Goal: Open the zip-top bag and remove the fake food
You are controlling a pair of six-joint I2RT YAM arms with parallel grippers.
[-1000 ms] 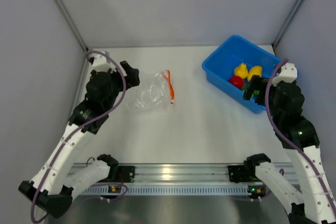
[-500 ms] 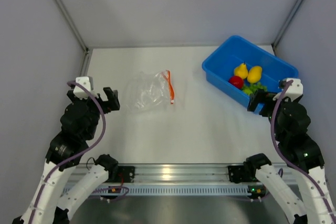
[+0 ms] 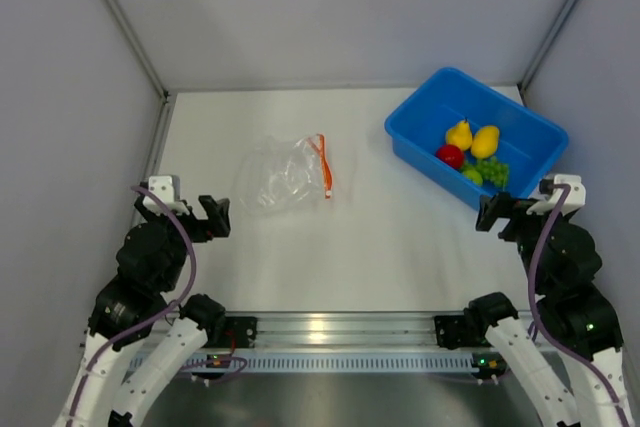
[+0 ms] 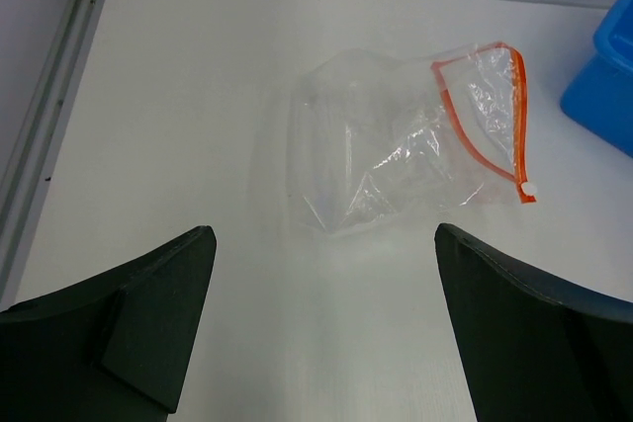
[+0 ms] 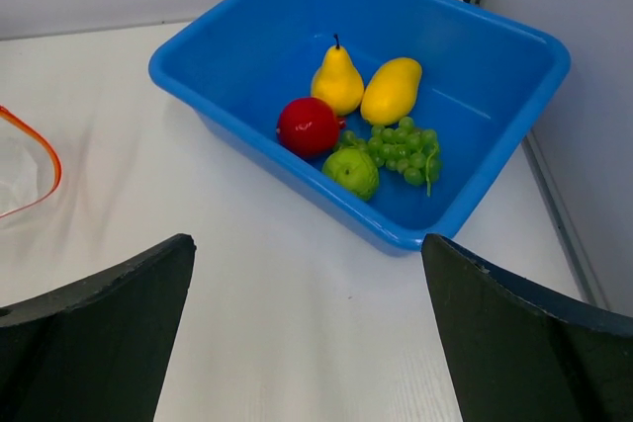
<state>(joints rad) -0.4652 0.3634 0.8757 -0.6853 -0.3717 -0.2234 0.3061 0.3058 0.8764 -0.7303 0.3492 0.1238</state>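
The clear zip-top bag (image 3: 285,176) lies flat and empty on the table, its orange-red zip strip (image 3: 324,165) on the right side; it also shows in the left wrist view (image 4: 396,150). The fake food sits in the blue bin (image 3: 420,122): two yellow pear-like pieces (image 5: 364,86), a red apple (image 5: 309,126), a green round fruit (image 5: 352,171) and green grapes (image 5: 406,148). My left gripper (image 3: 210,215) is open and empty, near and left of the bag. My right gripper (image 3: 495,212) is open and empty, just in front of the bin.
Grey walls close the table at the back and both sides. The blue bin (image 5: 247,96) stands at the back right against the right wall. A metal rail (image 3: 330,332) with the arm bases runs along the near edge.
Both arms have drawn back toward the near edge, the left away from the bag, the right away from the bin. Bag and fruit have not moved.
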